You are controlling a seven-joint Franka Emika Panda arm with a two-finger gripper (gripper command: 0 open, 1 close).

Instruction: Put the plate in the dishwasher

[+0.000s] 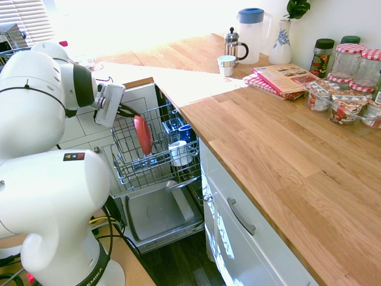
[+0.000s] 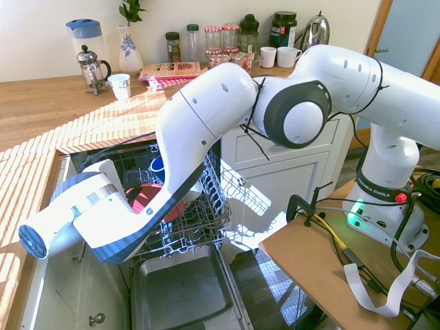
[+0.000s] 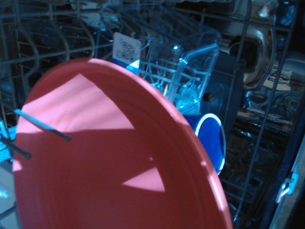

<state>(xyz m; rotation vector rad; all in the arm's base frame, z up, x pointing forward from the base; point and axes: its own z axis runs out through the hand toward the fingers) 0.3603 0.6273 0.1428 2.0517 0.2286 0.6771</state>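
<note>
Gripping the plate by its upper rim, the end effector is closed on it above the dishwasher's wire rack. The plate stands steeply on edge—slightly tilted—at the rack, near the white mug; whether its lower rim touches the wires cannot be told.

A blue cup lies beyond the plate's rim in the wrist view, with a clear plastic box near it. Below the rack, the dishwasher's grey inner door panel lies lowered. Sunlight falls in bright patches across the plate's face.

On the wooden table, a blue-lidded jug and a flowered vase stand side by side near the wall edge. The coffee press is just beside the jug, with a small patterned cup in front. Books lie stacked nearby—lidded jars stand farther along the same edge.
</note>
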